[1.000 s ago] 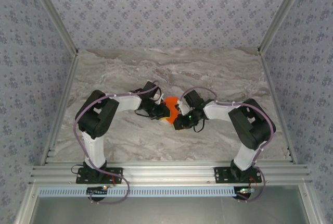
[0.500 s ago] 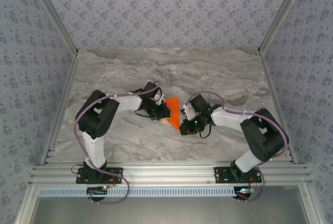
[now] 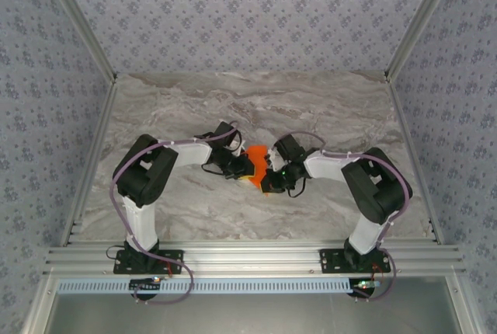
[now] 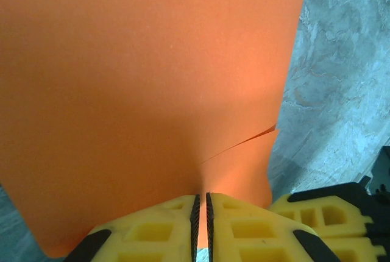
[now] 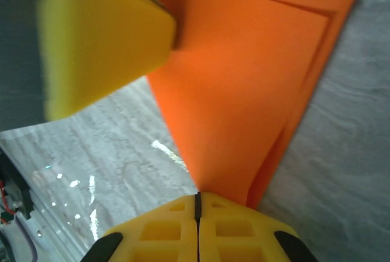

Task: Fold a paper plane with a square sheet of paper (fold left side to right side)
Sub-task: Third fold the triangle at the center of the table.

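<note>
— How far along is your fold?

— Partway, I'd judge. Your thin orange-red sheet of paper point(image 3: 255, 154) is mid-table over the grey marbled tabletop point(image 3: 194, 109), between both arms. Your left gripper point(image 4: 202, 204) has its yellow jaws pressed down on top of it, slightly apart, and your right gripper point(image 5: 197, 204) is clamped onto an edge.

— Any creases in?

— The wrist views show overlapping layers and a flap edge, so some folding looks done. It isn't a narrow dart yet. You have the left-over-right fold to close and press flat.
</note>
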`<state>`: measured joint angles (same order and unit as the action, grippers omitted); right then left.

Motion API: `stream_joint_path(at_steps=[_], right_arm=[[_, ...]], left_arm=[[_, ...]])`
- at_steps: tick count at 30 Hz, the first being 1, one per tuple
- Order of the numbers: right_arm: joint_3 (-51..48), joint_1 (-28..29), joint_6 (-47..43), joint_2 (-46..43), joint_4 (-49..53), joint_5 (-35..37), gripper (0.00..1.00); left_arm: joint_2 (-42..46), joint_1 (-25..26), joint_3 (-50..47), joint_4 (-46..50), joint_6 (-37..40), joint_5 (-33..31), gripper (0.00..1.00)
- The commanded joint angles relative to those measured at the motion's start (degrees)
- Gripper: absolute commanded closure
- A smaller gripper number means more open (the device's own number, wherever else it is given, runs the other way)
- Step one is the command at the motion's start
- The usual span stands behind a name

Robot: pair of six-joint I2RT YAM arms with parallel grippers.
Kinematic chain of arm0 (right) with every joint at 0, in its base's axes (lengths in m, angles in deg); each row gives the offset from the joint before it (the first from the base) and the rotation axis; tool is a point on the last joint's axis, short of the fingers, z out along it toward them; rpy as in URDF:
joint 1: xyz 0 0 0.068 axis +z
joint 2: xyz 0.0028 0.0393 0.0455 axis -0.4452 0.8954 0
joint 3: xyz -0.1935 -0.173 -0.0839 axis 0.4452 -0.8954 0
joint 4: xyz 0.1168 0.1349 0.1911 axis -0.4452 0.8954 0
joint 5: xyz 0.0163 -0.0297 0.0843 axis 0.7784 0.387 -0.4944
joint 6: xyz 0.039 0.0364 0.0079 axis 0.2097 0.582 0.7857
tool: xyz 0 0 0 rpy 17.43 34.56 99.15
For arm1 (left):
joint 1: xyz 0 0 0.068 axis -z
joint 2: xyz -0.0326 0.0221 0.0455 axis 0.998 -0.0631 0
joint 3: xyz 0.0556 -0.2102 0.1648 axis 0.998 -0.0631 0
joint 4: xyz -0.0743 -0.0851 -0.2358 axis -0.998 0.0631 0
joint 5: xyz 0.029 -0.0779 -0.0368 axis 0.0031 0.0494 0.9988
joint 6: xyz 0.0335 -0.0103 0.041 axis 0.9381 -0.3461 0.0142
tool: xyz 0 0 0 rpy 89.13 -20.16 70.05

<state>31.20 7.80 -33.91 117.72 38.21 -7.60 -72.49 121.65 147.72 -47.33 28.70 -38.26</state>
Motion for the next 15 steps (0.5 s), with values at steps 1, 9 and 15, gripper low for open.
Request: stream_joint_path(at_steps=[1, 9, 15], right_arm=[[-1.16, -0.06, 2.12, 1.09, 2.35, 3.86, 0.96], [-5.53, -1.77, 4.67, 2.42, 1.83, 5.86, 1.0], [-6.6, -2.66, 4.59, 3.0, 0.86, 5.73, 1.0]], left_arm=[[-0.39, -0.37, 0.09, 4.53, 1.25, -4.94, 0.86], [6.43, -0.05, -0.4, 1.69, 1.57, -4.94, 0.81], [10.79, 2.51, -3.4, -0.91, 0.46, -3.87, 0.86]])
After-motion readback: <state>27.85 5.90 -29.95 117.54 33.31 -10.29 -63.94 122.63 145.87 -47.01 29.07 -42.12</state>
